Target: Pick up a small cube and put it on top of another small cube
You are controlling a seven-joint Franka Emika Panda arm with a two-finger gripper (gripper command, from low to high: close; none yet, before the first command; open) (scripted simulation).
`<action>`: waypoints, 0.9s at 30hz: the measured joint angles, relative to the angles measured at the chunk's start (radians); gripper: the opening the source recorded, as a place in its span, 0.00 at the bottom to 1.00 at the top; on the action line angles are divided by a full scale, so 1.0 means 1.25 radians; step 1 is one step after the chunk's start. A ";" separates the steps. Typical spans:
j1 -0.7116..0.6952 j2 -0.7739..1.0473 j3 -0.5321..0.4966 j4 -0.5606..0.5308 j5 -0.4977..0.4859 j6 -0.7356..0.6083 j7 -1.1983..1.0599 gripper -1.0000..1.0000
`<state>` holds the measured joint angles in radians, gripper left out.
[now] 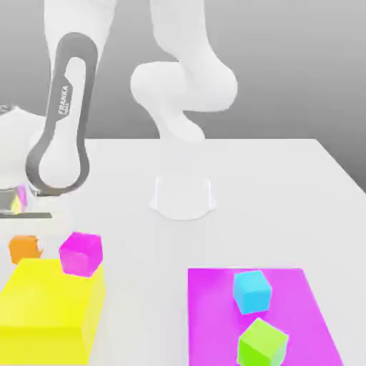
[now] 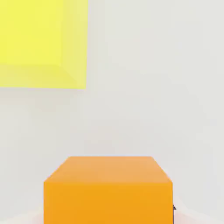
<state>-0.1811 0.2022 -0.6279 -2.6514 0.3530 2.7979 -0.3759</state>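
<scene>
The small orange cube (image 1: 25,248) is at the exterior view's far left, just behind the big yellow block. In the hand view the orange cube (image 2: 108,190) looms close and centred between the fingers, with a dark fingertip sliver (image 2: 173,208) touching one side. My gripper (image 1: 23,230) hangs directly over the cube at the left edge, shut on it. The small magenta-pink cube (image 1: 81,253) stands a short way to the exterior view's right of the orange one, touching the yellow block's back corner.
The big yellow block (image 1: 50,307) fills the front left and also shows as the yellow block (image 2: 41,41) in the hand view. A flat magenta mat (image 1: 214,322) at the front right carries a cyan cube (image 1: 251,290) and a green cube (image 1: 262,342). The robot's base (image 1: 183,196) stands mid-table.
</scene>
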 joint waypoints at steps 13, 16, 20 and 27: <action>0.103 -0.212 0.069 0.049 -0.187 -0.158 0.157 0.00; 0.095 -0.291 0.108 0.041 -0.277 -0.223 0.253 0.00; 0.066 -0.395 0.188 0.029 -0.391 -0.307 0.377 0.00; 0.063 -0.316 0.194 -0.042 -0.376 -0.222 0.410 0.00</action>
<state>-0.1020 -0.1931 -0.3852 -2.7044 -0.1165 2.5206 0.1368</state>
